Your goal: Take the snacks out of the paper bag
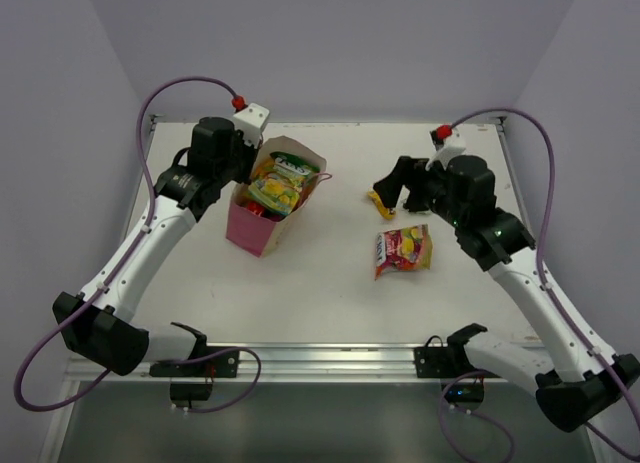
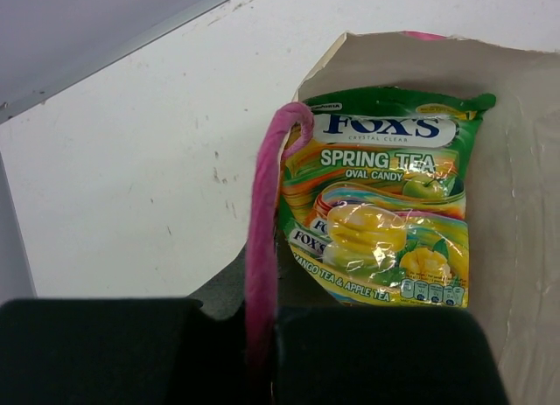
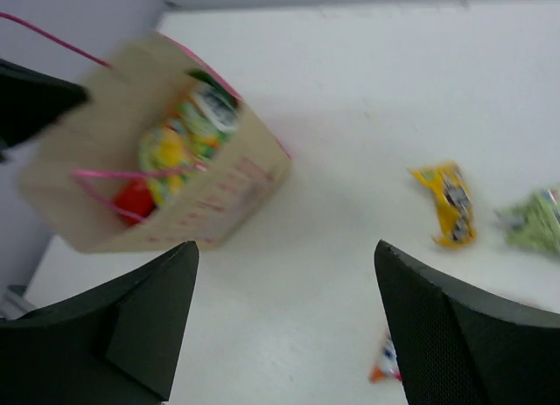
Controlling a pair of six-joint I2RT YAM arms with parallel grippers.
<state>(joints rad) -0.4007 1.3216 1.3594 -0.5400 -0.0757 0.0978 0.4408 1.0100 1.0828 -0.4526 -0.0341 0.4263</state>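
1. In the left wrist view, the left end effector [image 2: 261, 335] was clamped on the pink cord handle [image 2: 262, 239] of the pink-and-tan paper bag [image 2: 525, 212]. A green glossy candy packet [image 2: 385, 212] sat inside the bag. Overhead, the arm hid that grip.
2. The right end effector [image 3: 284, 309] was spread wide and empty above the white desk [image 3: 350, 116].
3. Only the right wrist view showed a small green pack [image 3: 534, 221] beside the small yellow packet [image 3: 451, 204].
4. Overhead, a red-yellow packet [image 1: 402, 249] lay well apart from the bag.

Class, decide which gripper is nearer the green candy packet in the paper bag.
Left. The left gripper is at the rim of the paper bag, closed on its cord handle, right beside the green candy packet. The right gripper hangs open across the table.
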